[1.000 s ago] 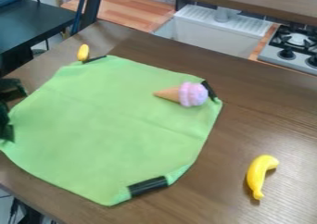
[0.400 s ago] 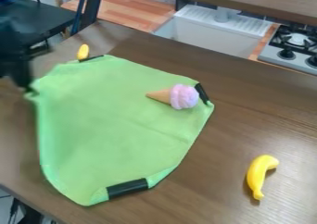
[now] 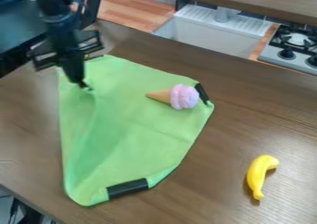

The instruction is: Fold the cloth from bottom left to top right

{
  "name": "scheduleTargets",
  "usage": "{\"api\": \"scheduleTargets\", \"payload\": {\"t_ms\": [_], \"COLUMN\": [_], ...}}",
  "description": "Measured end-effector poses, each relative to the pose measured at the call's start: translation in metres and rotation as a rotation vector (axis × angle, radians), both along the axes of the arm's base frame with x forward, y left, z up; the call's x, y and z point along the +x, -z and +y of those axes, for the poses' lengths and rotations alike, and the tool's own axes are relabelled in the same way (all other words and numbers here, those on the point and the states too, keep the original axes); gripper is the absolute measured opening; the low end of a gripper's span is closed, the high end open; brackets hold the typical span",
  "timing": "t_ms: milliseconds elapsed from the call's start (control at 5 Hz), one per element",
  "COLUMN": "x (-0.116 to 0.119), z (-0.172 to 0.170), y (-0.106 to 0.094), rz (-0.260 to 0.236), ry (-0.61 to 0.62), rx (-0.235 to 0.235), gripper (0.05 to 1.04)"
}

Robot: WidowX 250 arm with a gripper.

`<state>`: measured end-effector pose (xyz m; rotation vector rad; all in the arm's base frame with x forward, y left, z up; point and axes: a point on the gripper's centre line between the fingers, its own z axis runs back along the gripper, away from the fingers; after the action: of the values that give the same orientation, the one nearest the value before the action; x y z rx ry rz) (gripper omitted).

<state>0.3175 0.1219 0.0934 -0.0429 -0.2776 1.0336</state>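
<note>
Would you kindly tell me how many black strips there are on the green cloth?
4: a strip at the cloth's far corner, one at its right corner, one at its near edge, one at the left corner in the gripper. Others may be hidden.

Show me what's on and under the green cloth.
A toy ice cream cone lies on the cloth, and the black gripper holds part of it. Underneath is the wooden table; anything else there is covered.

Green cloth (image 3: pixel 145 133), left side folding over, on table (image 3: pixel 248 121).

Kitchen, 1 white sink (image 3: pixel 207 40), 1 stove (image 3: pixel 296 63), wooden countertop (image 3: pixel 136 11)
</note>
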Motion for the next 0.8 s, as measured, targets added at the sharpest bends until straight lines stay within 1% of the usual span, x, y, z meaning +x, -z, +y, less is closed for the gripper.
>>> {"api": "scheduleTargets", "payload": {"t_ms": [200, 400, 800], "x": [0.023, 0.042, 0.081], "z": [-0.024, -0.041, -0.074], "y": [-0.001, -0.007, -0.013], "rz": [-0.015, -0.026, -0.055], "ry": [0.005, -0.007, 0.015], "rx": [0.007, 0.004, 0.060], "gripper": [0.049, 0.049, 0.049]}}
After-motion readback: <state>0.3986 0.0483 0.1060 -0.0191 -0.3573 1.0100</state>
